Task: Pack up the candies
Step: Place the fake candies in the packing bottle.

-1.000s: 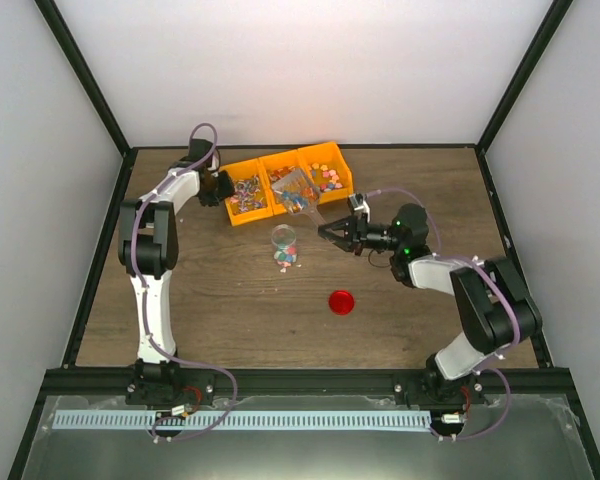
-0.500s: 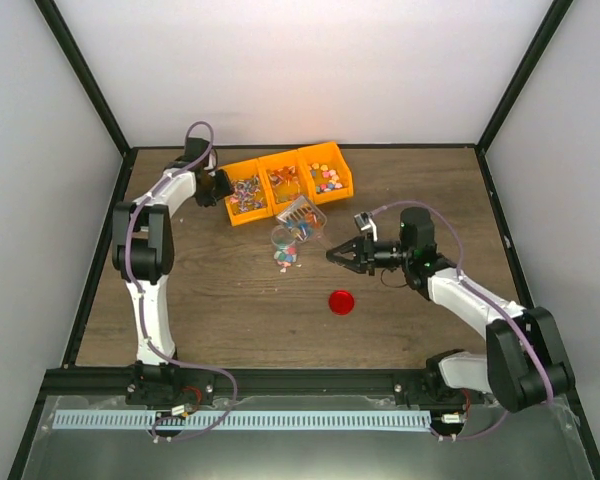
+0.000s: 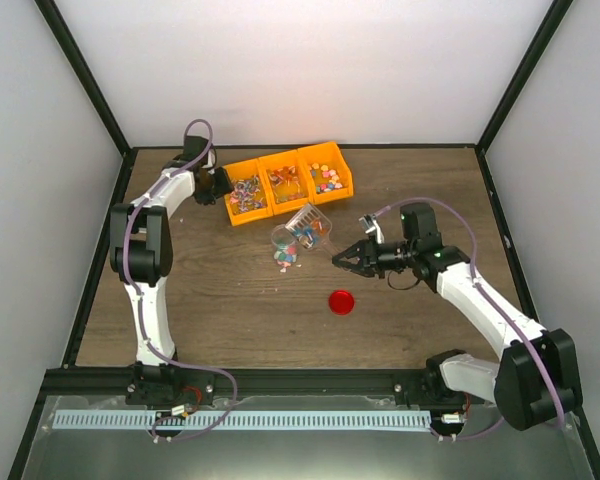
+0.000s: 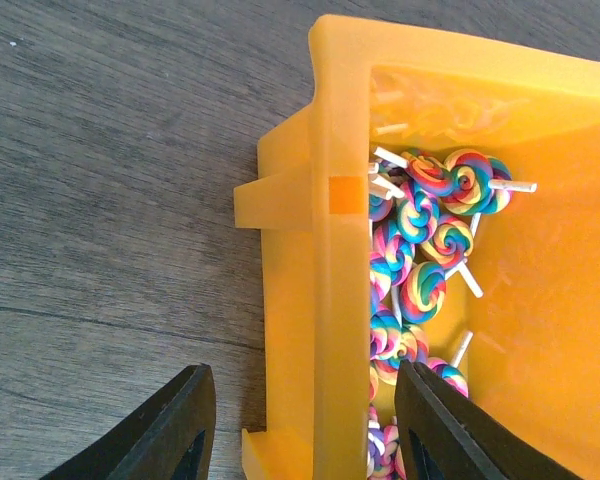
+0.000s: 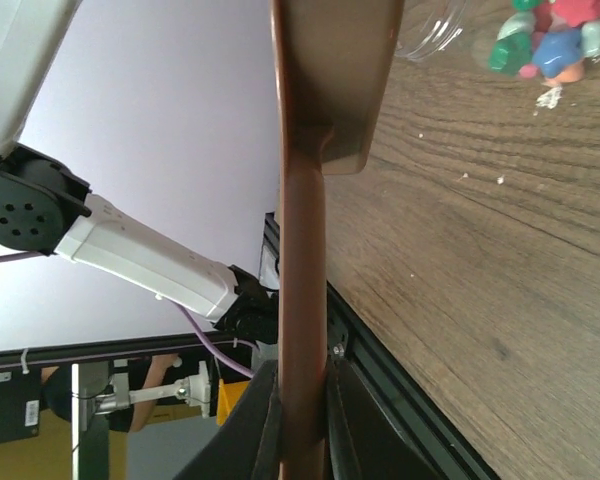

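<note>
Far left, the left jaws hang released, straddling the outer wall of the left orange bin, one finger outside, one over the swirl lollipops, neither touching it as far as I can see. Risk: a clench or sideways shove here drags or tips that bin into the middle bin and right bin in the same row, dumping sweets on the bench. The candies sit in all three bins, a few in the clear jar, plus a few small loose bits on the bench just beside its near side. Red lid lies nearer, apart from the jar, low risk. Right jaws are clenched on the thin handle of a clear scoop, its loaded end apparently just beside the jar's far-right rim. Likely trouble: an off-centre tip sends more pieces past the mouth, the scoop knocks the light jar over, or the narrow handle twists in the grip
</note>
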Robot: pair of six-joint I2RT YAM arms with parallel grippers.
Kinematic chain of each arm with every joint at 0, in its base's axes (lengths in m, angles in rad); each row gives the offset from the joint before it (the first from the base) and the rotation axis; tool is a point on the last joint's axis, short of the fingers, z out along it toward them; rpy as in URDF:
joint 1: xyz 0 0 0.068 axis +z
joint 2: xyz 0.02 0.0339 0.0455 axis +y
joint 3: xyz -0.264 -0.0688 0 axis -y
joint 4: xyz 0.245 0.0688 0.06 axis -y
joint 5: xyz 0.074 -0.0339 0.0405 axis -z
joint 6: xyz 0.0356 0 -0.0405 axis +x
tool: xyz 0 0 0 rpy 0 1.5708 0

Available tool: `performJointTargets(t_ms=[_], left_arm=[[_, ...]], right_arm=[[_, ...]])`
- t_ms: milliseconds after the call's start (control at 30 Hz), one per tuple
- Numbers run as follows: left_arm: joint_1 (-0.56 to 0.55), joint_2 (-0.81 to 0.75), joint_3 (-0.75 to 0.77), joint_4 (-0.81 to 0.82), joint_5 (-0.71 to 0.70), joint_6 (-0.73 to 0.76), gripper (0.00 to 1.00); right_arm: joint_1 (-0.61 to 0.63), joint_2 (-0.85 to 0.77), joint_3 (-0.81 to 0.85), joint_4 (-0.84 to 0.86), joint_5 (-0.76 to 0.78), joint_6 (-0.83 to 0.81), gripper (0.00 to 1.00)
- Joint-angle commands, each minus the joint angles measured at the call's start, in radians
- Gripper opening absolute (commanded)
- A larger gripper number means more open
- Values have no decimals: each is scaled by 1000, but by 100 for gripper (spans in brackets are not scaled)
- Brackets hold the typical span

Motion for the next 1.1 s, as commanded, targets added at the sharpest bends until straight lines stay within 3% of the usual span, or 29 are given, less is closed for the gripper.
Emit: performJointTargets(t_ms=[0, 1067], left_arm=[[3, -36, -7, 12, 3, 4, 51], [5, -28, -26, 30, 14, 7, 52]], right_arm=[[-2, -12, 87, -175, 50, -125, 1], [85, 146, 352, -539, 221, -296, 1]])
